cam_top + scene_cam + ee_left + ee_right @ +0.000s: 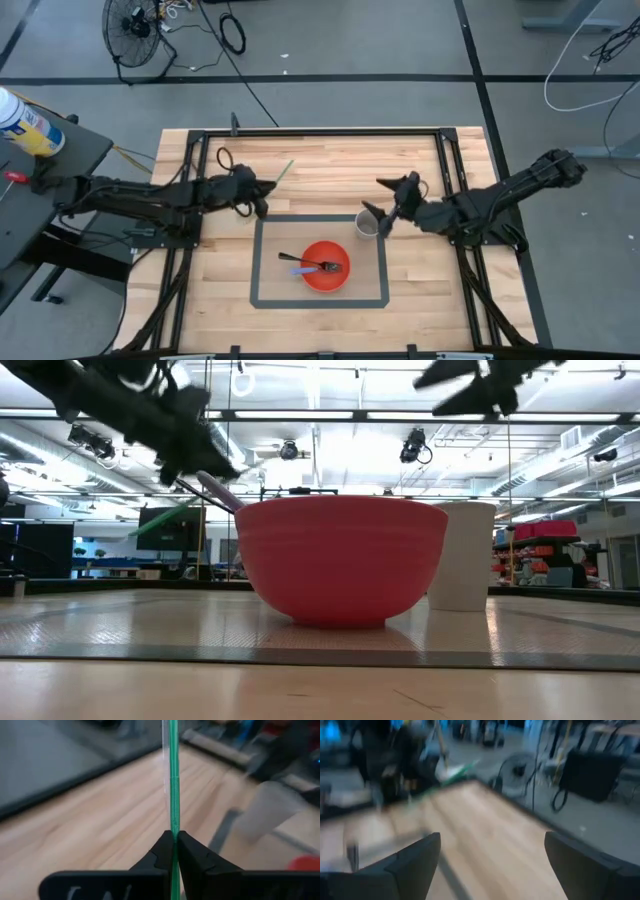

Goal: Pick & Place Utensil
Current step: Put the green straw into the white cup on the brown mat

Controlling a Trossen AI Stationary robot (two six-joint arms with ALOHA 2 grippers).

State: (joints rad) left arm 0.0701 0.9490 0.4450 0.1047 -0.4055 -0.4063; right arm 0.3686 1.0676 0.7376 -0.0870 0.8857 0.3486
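A thin green straw [283,172] is held by my left gripper [262,197], which hovers left of the taped rectangle, beyond its far-left corner. In the left wrist view the straw [173,780] runs straight out past the shut fingers. My right gripper [392,200] is open and hangs above the white cup [366,226]; its fingers [420,860] touch nothing. The red bowl [325,266] stands inside the rectangle and holds a fork [328,266] and a purple-handled utensil [292,259], whose handle leans out over the rim [216,490]. My left gripper pinches the green straw [174,836] between its two fingers. The straw runs along the fingers and juts out beyond them toward the table's far right. A short length shows behind the tips. It is lifted clear of the table [165,520].
The white cup [462,555] stands just right of the red bowl [340,560], on the tape's right side. Dark tape [255,262] marks a rectangle on the wooden table [330,155]. A black frame rail [320,131] runs around the table edges. Bare wood lies far of the rectangle.
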